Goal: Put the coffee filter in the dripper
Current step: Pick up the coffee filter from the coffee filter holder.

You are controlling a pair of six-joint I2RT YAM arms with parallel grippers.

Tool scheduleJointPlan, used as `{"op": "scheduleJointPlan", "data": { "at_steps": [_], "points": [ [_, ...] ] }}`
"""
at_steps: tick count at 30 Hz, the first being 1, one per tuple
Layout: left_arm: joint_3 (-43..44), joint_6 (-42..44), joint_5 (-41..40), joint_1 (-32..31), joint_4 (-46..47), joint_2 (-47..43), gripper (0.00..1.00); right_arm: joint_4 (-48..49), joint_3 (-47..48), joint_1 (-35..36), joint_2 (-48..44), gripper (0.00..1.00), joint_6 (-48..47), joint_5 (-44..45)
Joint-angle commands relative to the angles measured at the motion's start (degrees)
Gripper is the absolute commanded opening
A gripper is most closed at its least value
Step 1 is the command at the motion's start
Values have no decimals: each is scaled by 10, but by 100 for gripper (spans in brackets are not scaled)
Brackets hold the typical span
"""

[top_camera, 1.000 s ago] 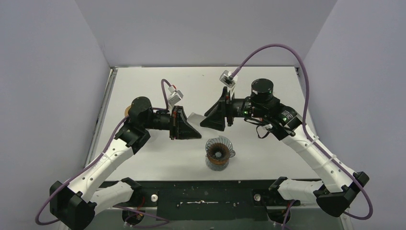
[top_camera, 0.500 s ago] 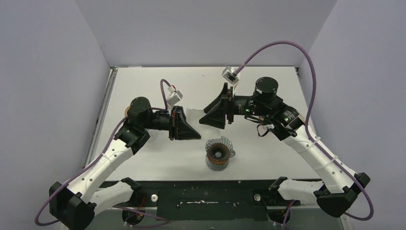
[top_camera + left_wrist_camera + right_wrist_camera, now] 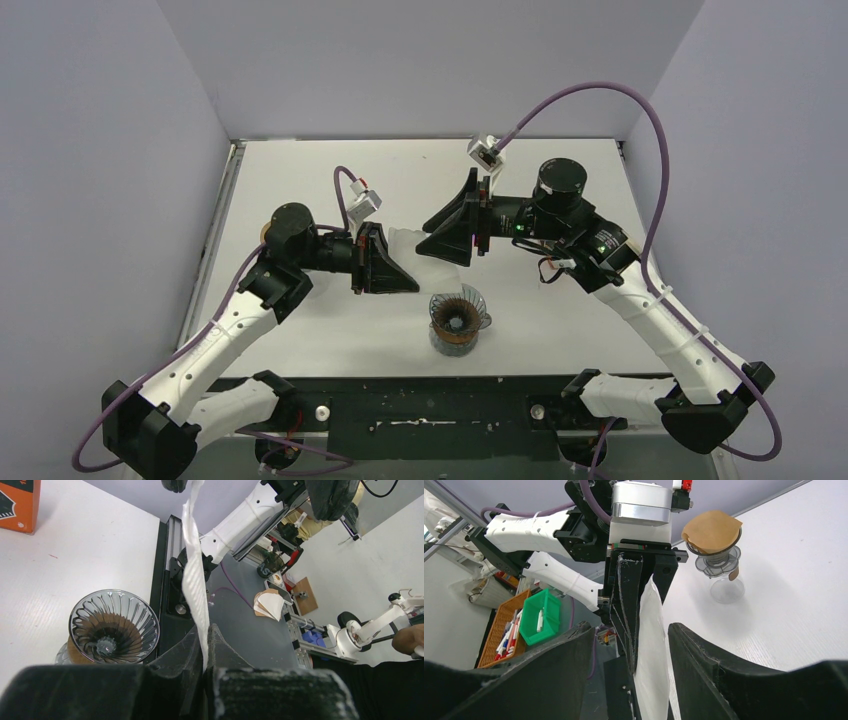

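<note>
Near smoky grey see-through cone dripper (image 3: 458,318), left pincer (image 3: 205,632) clamps white thin paper coffee filter (image 3: 194,580); right pincer (image 3: 631,630) gapes, empty, astride it. Filter likely light, floppy: pinch rim.

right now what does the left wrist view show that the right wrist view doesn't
Only the left wrist view: the empty dripper and an orange box. Only the right wrist view: a tan-brown filter atop a clear glass vessel, and a green bin. Both: the coffee filter, pinched flat in the shut left tool, with the open right tool on either side.
</note>
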Motion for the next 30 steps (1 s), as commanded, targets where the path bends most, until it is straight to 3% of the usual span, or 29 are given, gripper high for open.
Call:
{"op": "scheduleJointPlan", "data": {
  "at_steps": [1, 17, 30],
  "points": [
    [4, -2, 21, -2, 25, -13, 0, 38, 26, 3, -13, 57, 4, 0],
    [6, -1, 16, -2, 25, -8, 0, 39, 25, 11, -3, 56, 8, -27],
    [8, 3, 20, -2, 18, -13, 0, 19, 26, 19, 7, 57, -7, 11]
  ]
}}
